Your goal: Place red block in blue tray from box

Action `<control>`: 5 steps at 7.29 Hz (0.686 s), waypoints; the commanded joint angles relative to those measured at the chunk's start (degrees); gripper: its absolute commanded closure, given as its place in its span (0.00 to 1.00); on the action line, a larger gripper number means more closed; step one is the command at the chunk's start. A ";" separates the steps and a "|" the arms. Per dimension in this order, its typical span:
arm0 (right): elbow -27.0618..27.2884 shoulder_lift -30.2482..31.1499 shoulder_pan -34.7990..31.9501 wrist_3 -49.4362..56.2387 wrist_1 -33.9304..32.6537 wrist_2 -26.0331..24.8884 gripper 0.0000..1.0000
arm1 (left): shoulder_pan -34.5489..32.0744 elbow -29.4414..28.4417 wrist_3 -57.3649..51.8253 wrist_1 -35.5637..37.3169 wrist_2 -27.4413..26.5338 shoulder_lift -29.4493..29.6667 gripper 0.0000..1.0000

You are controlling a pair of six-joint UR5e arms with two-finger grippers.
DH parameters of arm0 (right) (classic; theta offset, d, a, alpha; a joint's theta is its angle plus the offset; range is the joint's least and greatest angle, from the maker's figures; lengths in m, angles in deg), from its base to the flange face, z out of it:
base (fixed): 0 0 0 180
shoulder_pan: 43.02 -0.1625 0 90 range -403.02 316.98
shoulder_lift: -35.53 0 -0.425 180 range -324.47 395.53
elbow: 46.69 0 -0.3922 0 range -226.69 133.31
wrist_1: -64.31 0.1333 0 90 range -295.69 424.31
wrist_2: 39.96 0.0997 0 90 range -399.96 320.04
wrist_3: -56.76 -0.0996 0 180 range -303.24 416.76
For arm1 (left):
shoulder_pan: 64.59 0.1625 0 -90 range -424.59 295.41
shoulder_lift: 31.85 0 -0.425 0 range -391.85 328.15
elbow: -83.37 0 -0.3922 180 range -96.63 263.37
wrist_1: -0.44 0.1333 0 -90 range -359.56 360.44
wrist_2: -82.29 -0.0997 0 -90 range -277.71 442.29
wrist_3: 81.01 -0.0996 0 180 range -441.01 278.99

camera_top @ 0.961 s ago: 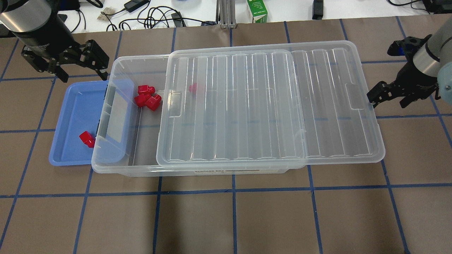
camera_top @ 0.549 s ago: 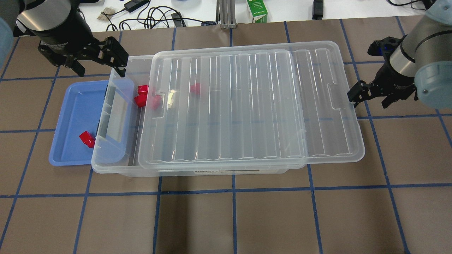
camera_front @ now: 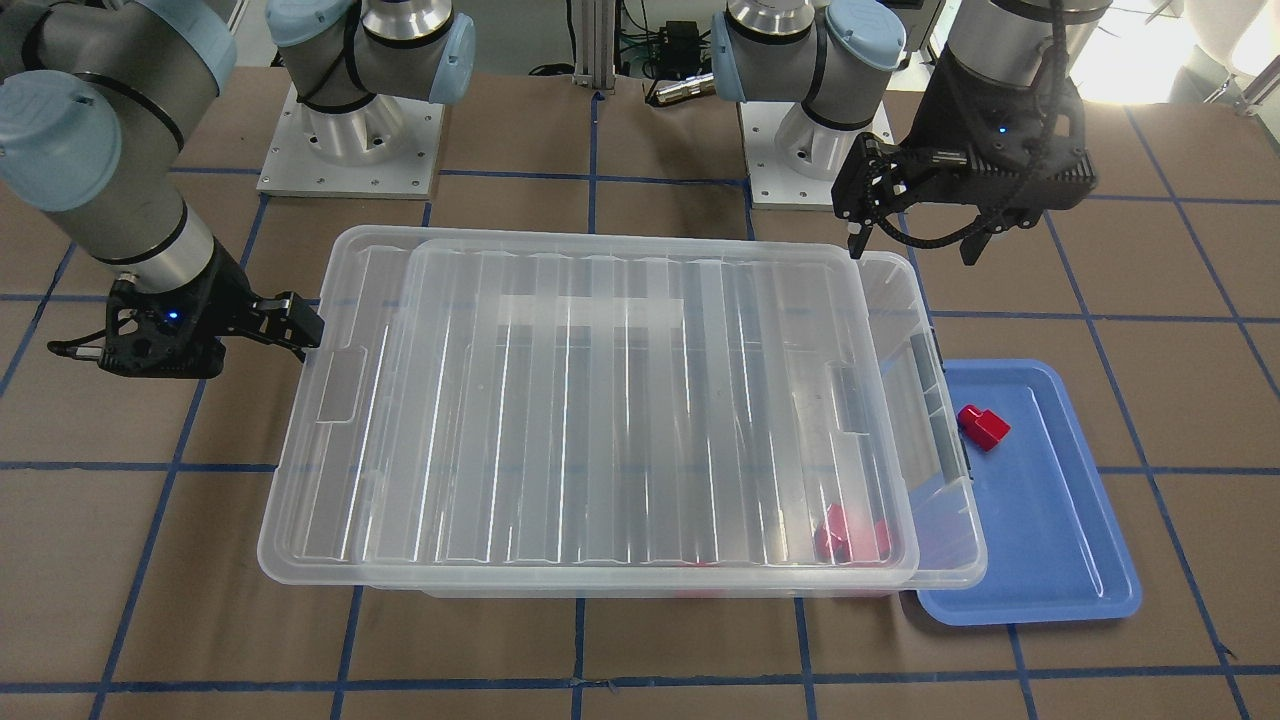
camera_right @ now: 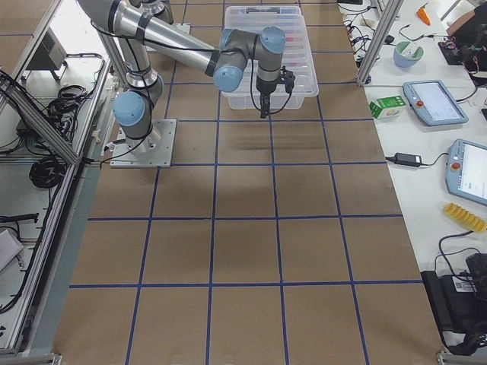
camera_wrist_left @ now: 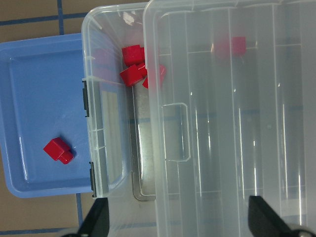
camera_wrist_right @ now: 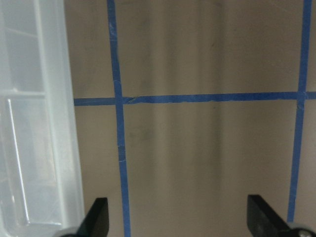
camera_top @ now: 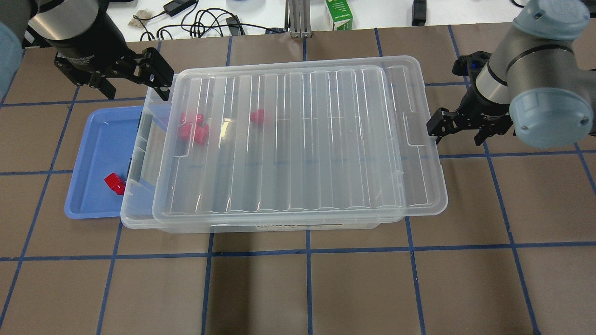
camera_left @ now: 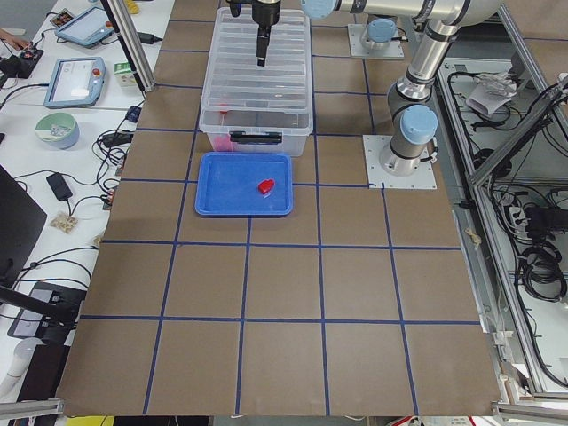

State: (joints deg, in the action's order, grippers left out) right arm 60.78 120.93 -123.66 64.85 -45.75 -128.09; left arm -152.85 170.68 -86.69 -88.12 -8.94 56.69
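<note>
The clear box (camera_top: 279, 224) stands mid-table with its ribbed lid (camera_top: 298, 139) lying over most of it; a strip at its left end is uncovered. Three red blocks (camera_top: 193, 126) cluster inside at the back left, and another (camera_top: 257, 116) shows through the lid. The blue tray (camera_top: 93, 153) lies partly under the box's left end and holds one red block (camera_top: 114, 183), also seen in the left wrist view (camera_wrist_left: 58, 150). My left gripper (camera_top: 136, 90) is open and empty above the box's back left corner. My right gripper (camera_top: 458, 132) is open, one finger at the lid's right edge.
A green carton (camera_top: 339, 14) and cables (camera_top: 200, 23) lie on the white bench beyond the table's far edge. The brown table carries a blue tape grid (camera_top: 307, 251). The robot bases (camera_front: 350, 130) stand in front of the box.
The lid has slid left over the box and now covers the cluster of red blocks. My right gripper moved left with the lid's edge. My left gripper moved right towards the box's corner.
</note>
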 commanded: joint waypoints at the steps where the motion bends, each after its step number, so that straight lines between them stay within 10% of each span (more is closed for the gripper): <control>1: -0.07 -0.06 -2.59 -2.29 -0.15 0.06 0.00 | 0.02 0.05 0.31 -0.91 -0.08 -0.57 0.00; 5: -7.16 2.47 -2.24 -1.50 2.98 -0.55 0.00 | 0.11 -0.92 0.49 -4.25 -0.17 -0.65 0.00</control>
State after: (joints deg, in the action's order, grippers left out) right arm 57.34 121.63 -125.87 63.29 -45.20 -128.41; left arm -152.77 169.94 -86.19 -92.04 -9.11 56.03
